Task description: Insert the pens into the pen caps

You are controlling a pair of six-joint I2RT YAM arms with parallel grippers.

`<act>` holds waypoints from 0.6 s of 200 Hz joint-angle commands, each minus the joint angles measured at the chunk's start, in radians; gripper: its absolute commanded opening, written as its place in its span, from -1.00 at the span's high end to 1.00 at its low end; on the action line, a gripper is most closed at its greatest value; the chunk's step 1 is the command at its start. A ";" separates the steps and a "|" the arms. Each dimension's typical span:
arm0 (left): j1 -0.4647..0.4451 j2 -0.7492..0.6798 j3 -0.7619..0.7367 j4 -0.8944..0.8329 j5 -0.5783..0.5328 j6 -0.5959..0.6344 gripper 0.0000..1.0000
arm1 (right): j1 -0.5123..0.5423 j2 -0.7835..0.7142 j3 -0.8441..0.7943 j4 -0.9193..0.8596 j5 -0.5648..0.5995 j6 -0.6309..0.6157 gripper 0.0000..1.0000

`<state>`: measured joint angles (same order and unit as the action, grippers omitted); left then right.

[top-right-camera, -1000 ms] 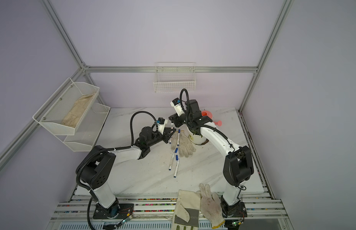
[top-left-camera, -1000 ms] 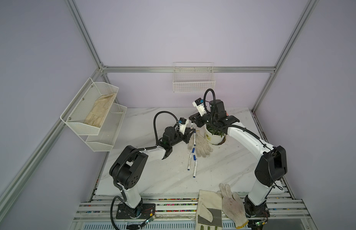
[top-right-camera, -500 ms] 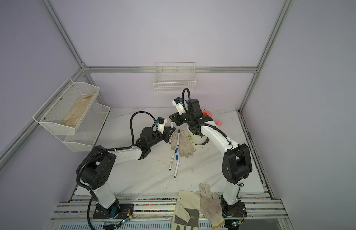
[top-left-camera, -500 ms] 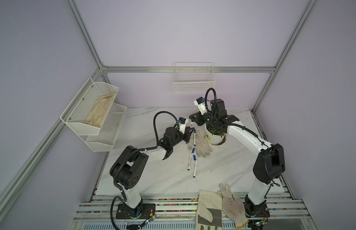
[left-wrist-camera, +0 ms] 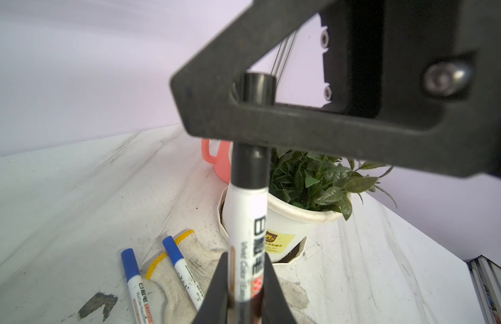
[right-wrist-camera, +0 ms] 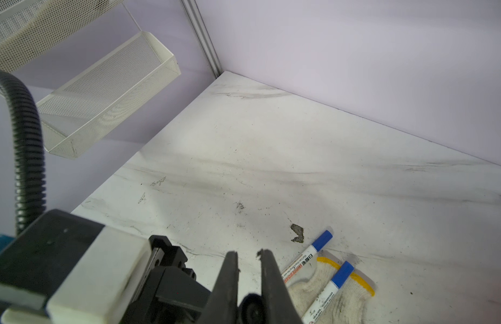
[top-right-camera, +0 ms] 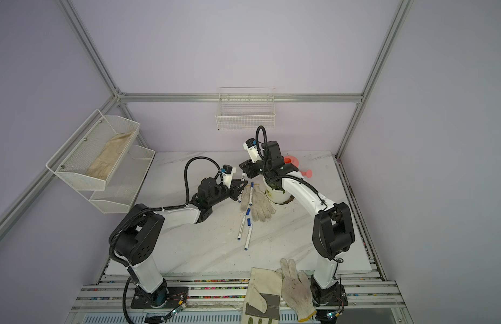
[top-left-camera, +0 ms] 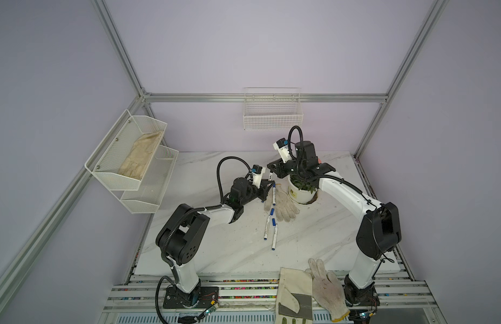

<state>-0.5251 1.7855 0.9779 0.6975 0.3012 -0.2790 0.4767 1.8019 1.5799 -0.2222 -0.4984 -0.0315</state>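
Note:
In both top views my two grippers meet above the table's middle. The left gripper [top-left-camera: 269,183] [top-right-camera: 243,183] [left-wrist-camera: 245,261] is shut on the barrel of a white printed pen [left-wrist-camera: 248,224] [top-left-camera: 270,176]. The pen's far end sits in a black pen cap [left-wrist-camera: 257,89] [right-wrist-camera: 250,308], and the right gripper [top-left-camera: 272,168] [right-wrist-camera: 248,254] is shut on that cap. Three more pens lie on the table: one with its blue cap on, on a knitted glove, and two in front of it with their blue caps lying loose at their tips. The left gripper partly hides another pen [top-right-camera: 239,201].
A potted plant [top-left-camera: 299,193] stands just right of the grippers, with a pink watering can [top-right-camera: 290,161] behind it. The knitted glove [top-left-camera: 284,207] lies under the grippers. Two more gloves [top-left-camera: 325,283] hang over the front edge. A mesh shelf [top-left-camera: 131,165] juts from the left wall and a wire basket [top-left-camera: 271,117] hangs on the back wall.
Hardly anything differs. The right arm's elbow has shifted slightly, and both grippers stay shut where they meet.

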 commanded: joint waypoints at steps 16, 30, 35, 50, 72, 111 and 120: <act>0.016 -0.115 0.259 0.344 -0.192 0.059 1.00 | -0.041 0.072 -0.081 -0.350 -0.175 -0.004 1.00; 0.010 -0.125 0.235 0.344 -0.197 0.087 1.00 | -0.057 0.069 -0.086 -0.332 -0.209 0.013 1.00; 0.010 -0.128 0.231 0.346 -0.196 0.082 1.00 | -0.058 0.070 -0.086 -0.329 -0.213 0.015 1.00; 0.010 -0.130 0.216 0.345 -0.184 0.070 1.00 | -0.059 0.079 -0.089 -0.328 -0.213 0.018 0.98; 0.008 -0.123 0.201 0.314 -0.163 0.019 1.00 | -0.058 0.084 -0.086 -0.322 -0.207 0.020 0.97; -0.003 -0.105 0.106 0.265 -0.186 -0.055 1.00 | -0.066 0.032 -0.071 -0.236 -0.213 0.047 0.90; -0.009 -0.098 0.086 0.251 -0.187 -0.068 1.00 | -0.071 0.022 -0.068 -0.212 -0.218 0.057 0.89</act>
<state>-0.5579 1.7855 0.9955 0.6323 0.2543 -0.2466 0.4042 1.8160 1.5703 -0.2276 -0.6743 0.0174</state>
